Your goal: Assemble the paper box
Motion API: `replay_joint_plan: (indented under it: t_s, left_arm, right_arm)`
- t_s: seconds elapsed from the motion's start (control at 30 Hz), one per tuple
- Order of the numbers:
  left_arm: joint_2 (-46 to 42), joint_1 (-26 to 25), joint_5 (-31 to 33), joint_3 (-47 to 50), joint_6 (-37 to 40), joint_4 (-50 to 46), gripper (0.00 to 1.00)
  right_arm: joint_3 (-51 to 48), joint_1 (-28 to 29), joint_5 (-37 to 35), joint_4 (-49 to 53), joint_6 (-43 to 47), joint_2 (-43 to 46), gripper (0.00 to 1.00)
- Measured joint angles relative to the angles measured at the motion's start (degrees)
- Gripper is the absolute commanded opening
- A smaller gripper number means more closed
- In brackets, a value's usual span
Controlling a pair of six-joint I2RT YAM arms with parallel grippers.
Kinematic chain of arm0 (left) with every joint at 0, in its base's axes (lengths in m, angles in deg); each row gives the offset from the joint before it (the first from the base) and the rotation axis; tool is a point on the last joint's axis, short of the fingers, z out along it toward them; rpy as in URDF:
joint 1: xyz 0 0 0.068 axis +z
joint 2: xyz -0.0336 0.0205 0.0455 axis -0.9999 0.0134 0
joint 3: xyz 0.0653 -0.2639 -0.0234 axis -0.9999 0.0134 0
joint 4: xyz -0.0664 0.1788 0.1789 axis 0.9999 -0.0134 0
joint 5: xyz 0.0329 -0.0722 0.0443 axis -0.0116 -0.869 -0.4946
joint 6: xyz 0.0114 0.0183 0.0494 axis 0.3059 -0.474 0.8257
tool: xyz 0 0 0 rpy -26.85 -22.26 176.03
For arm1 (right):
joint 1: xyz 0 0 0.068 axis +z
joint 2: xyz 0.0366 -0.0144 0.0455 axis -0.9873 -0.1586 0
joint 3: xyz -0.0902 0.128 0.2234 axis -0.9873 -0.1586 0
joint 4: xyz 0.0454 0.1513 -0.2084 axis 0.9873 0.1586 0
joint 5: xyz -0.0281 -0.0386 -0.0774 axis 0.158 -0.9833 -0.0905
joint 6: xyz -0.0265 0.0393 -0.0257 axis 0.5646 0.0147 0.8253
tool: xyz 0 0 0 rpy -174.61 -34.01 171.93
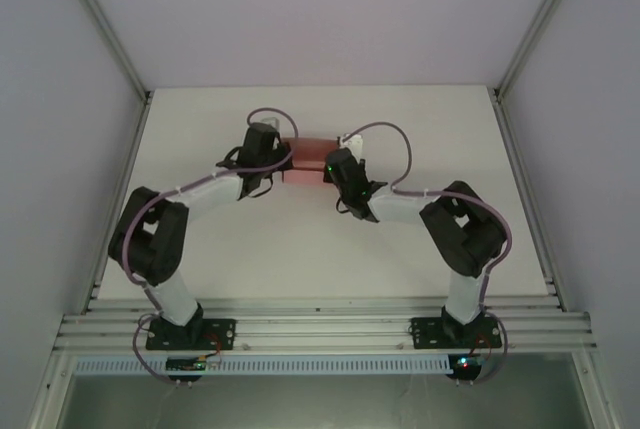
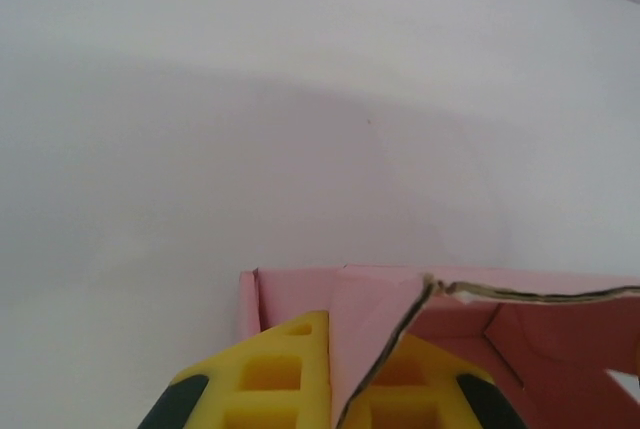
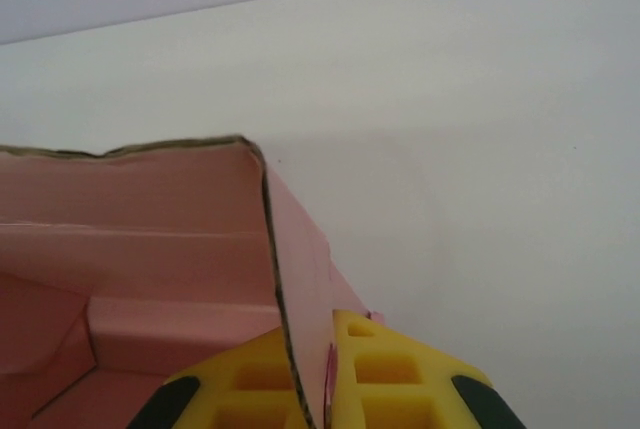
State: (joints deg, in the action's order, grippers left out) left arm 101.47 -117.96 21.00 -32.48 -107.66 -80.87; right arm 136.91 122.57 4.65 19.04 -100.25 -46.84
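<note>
The pink paper box (image 1: 308, 157) sits on the white desk (image 1: 400, 249) just above the middle of the top view, between the two claws. The left claw (image 2: 355, 349) is clamped on the box's upright end wall at the bottom of its wrist view. The right claw (image 3: 312, 349) pinches the opposite wall, and the box's open inside fills the lower left of that frame.

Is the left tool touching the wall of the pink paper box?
Touching. In the left wrist view, a wall of the pink paper box runs between the yellow fingers of the left tool, which are closed on it.
</note>
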Motion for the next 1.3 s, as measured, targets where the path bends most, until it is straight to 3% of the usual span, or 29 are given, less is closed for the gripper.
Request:
replay_joint_plan:
  t_s: [0.3,0.5,0.6,0.67,0.77,0.83,0.97,1.0,1.17,1.3]
  left_arm:
    - [-9.90,-2.03,-4.63,13.55,2.38,3.61,0.48]
    - [-16.72,-2.19,-7.61,16.61,3.15,2.23,0.59]
    - [-19.74,-2.43,-8.15,16.63,3.13,-0.02,0.67]
    - [-22.18,-2.54,-8.15,16.74,2.99,-2.16,0.80]
    - [-25.77,-2.56,-7.87,16.74,3.15,-5.86,0.86]
    - [-28.26,-2.56,-7.41,16.70,3.13,-8.37,0.99]
    - [-32.28,-2.56,-5.03,15.26,2.95,-14.21,1.00]
    - [-32.89,-2.56,-4.22,14.47,2.91,-15.72,1.00]
    - [-32.48,-2.08,-0.13,5.57,1.62,-24.11,1.00]
    - [-28.57,-0.17,-0.46,-1.20,0.24,-26.21,1.00]
  right_arm:
    - [-13.14,4.02,-0.15,-11.91,8.52,2.54,0.16]
    - [-16.68,7.13,-0.96,-14.12,12.57,2.54,0.21]
    - [-16.87,7.58,-1.53,-14.08,13.49,2.91,0.34]
    - [-17.33,7.58,-1.73,-13.70,13.77,4.02,0.40]
    - [-17.84,7.58,-1.66,-11.61,13.94,7.15,0.56]
    - [-18.23,7.63,-1.36,-9.42,13.94,10.58,0.69]
    - [-19.04,7.76,0.07,-2.86,13.77,18.88,0.96]
    - [-19.23,7.76,0.52,-0.83,13.60,21.16,0.99]
    - [-19.56,7.58,5.25,7.34,15.91,32.76,0.99]
    - [-14.25,4.00,10.29,14.43,16.63,35.76,0.99]
